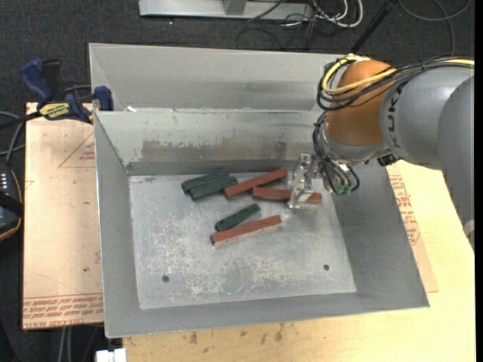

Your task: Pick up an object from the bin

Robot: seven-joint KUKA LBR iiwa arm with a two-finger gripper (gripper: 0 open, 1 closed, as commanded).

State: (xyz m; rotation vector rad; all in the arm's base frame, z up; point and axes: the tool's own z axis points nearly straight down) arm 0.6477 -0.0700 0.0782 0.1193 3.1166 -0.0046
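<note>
The tool is set over the rightmost red-brown bar; its spread cannot be told. The bar is best gripped across its narrow width.

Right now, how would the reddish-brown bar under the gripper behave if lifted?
The reddish-brown bar below the gripper looks straight and flat-sided: probably stiff, unlikely to roll. Long and thin, it may tilt if gripped off-centre. The second bar beside it might shift too.

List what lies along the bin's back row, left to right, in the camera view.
Dark green blocks → slanted red-brown bar → second red-brown bar → gripper.
</note>
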